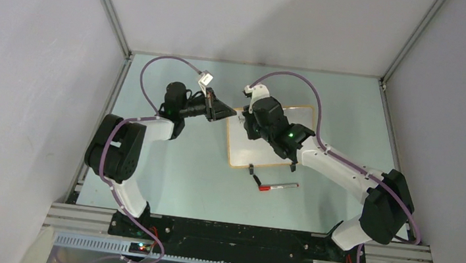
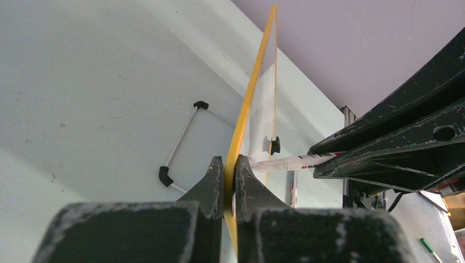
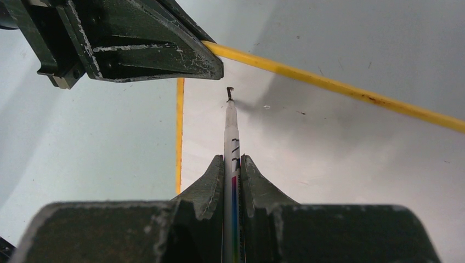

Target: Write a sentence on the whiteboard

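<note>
In right wrist view only: stroke (image 3: 230, 93) at marker (image 3: 231, 129) tip; right tool (image 3: 232, 160) grips marker; left tool (image 2: 229, 164), whiteboard (image 2: 250, 93).

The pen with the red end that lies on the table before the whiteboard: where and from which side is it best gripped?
I would grip the pen at mid-barrel, coming from straight above, fingers across its width. It lies flat on the table with both long sides free. Its red end is close to a black foot at the edge of the whiteboard.
</note>
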Available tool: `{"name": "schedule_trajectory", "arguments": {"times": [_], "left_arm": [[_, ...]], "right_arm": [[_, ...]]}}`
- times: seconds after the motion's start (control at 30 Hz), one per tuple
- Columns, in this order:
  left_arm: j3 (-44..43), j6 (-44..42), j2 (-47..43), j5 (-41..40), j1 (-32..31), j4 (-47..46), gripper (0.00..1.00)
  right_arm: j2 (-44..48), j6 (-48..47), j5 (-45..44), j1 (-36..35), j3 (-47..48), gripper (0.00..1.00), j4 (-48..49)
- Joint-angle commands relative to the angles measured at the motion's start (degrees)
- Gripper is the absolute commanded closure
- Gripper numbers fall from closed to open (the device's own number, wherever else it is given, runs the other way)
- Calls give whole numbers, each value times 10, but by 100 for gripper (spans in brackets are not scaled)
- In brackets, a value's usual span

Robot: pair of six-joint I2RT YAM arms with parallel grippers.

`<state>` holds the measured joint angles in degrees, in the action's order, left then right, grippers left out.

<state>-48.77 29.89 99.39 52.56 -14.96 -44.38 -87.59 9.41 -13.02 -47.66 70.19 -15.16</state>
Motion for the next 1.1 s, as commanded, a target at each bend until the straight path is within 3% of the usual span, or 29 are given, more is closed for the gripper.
{"name": "schedule_trajectory", "arguments": {"times": [0.0, 1.07], "left_arm": [[-4, -60, -1, -50, -9, 47, 95], [-5, -62, -3, -51, -11, 51, 95]], "right_arm": [[3, 1, -8, 3, 3, 100, -12], [30, -5, 19, -6, -2, 100, -23]]}}
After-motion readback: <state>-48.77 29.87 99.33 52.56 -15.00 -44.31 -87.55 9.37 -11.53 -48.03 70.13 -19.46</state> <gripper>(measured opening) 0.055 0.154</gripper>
